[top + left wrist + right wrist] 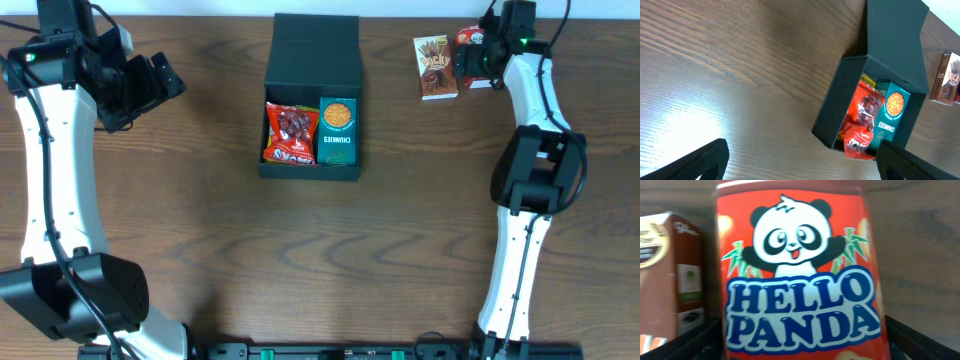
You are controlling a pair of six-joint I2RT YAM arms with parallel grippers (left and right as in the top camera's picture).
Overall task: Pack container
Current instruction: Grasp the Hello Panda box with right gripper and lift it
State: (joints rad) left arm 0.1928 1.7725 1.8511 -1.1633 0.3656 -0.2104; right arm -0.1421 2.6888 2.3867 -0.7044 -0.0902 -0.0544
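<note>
The container (pixel 310 172) is parked at the far middle of the worktop (pixel 200 230), flap lid folded back flat behind it, so the inside can be seen from overhead. Two things are already packed in there side by side: a red snack packet (pixel 290 135) on the left and a teal cookie packet (pixel 338 130) on the right, and both are pressed up against the near wall. In the left wrist view something yellow is tucked behind the red packet, but what it is can't be made out.

The left gripper (pixel 165 82) is held up over the far left of the worktop, well apart from the container, and nothing is held in it. Its fingers (pixel 695 162) are seen at the two bottom corners of the wrist view, so it's spread wide, and it's pointed roughly toward the open box.

Over at the far right, two more snacks are stood just beside each other: a brown Pocky box (pixel 436 68) and a red Hello Panda box (pixel 797 280). The right gripper (pixel 482 58) is placed right at the Hello Panda box. In its wrist view the box fills the frame and is flanked by a dark finger on each side, so the jaws are wide and straddling it. Whether the pads are actually pressed on the cardboard can't be told, since the edges are blurry. Both snacks are well apart from the container.
</note>
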